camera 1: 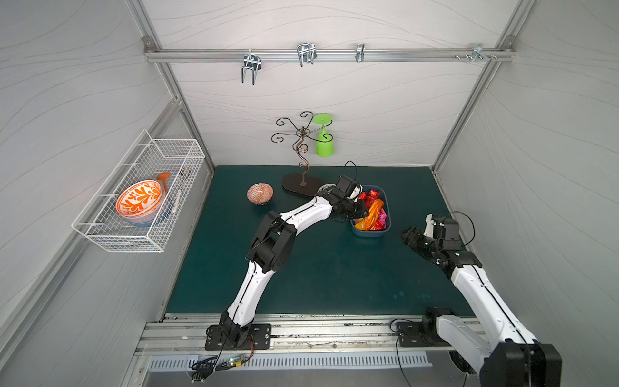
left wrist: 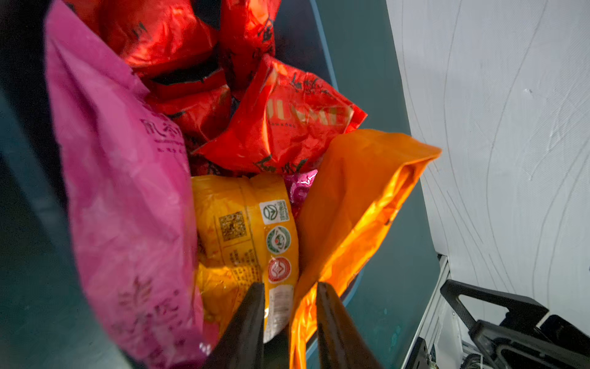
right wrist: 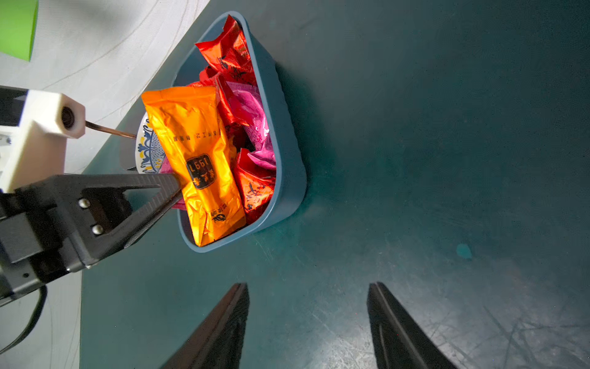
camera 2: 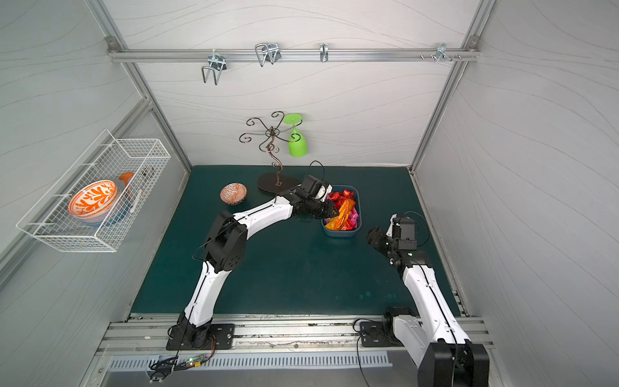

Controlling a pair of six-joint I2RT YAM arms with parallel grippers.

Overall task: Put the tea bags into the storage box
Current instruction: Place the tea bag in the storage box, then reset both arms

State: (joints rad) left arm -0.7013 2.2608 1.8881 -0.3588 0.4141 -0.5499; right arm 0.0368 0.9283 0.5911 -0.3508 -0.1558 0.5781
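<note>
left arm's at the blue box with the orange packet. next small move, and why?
Probably widen the jaws of the left gripper before pulling back. The orange tea bag lies inside the storage box, but its edge sits between jaws only narrowly parted, so retreating now might drag it out.

Storage box (camera 1: 371,233) floor hidden under tea bags (camera 1: 375,214). Pink tea bag (left wrist: 127,207) blurred, cut by frame edge. Patterned dish (right wrist: 148,150) mostly behind orange tea bag (right wrist: 194,159).

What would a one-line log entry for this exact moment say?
left fingers: parted around orange tea bag | storage box: heaped with tea bags | right fingers: open, empty, beside storage box
</note>
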